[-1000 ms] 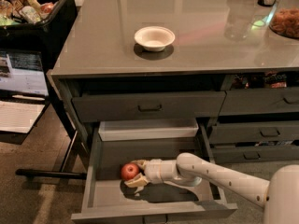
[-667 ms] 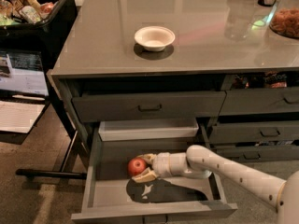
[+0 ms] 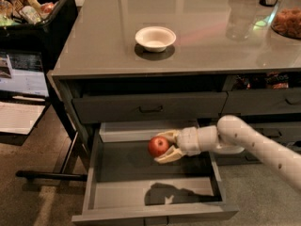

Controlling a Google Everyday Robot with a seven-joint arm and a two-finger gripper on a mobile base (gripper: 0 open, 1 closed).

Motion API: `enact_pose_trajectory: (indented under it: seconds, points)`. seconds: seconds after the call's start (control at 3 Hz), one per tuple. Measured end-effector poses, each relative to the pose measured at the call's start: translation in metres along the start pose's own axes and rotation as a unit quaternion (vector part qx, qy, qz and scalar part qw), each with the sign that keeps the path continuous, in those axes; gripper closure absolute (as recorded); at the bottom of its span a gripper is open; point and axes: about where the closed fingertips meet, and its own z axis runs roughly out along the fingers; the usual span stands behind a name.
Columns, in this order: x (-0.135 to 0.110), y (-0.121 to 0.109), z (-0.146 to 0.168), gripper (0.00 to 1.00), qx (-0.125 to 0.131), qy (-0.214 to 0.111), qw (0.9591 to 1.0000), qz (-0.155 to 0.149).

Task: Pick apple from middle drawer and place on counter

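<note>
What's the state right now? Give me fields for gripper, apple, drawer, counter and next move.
gripper: gripper above the open drawer, closed around the fruit
apple: apple held between the fingers, apparently off the drawer floor, with a shadow lying nearer the front
drawer: middle drawer pulled out, a white tray-like piece at the back
counter: counter holds a white bowl, with bare surface beside it
next move: probably lift clear and place on the counter

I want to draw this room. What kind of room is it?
Probably a kitchen or snack area: a glossy grey counter holding a white bowl, drawers below, and a bin of packaged snacks. The robot's hand grips an apple over the open middle drawer.
</note>
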Motion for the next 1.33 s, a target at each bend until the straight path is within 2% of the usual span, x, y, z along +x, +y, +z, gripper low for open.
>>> enact_pose_trajectory:
  seconds: [0.67,1.0,1.33]
  points:
    - [-0.108,-0.03,-0.136,1.0,0.016,0.024,0.9983,-0.052]
    - [-0.159,-0.056,-0.17,1.0,0.049,0.04,0.9959,-0.065]
    - [-0.199,-0.097,-0.172,1.0,0.093,0.042,0.9924,-0.068]
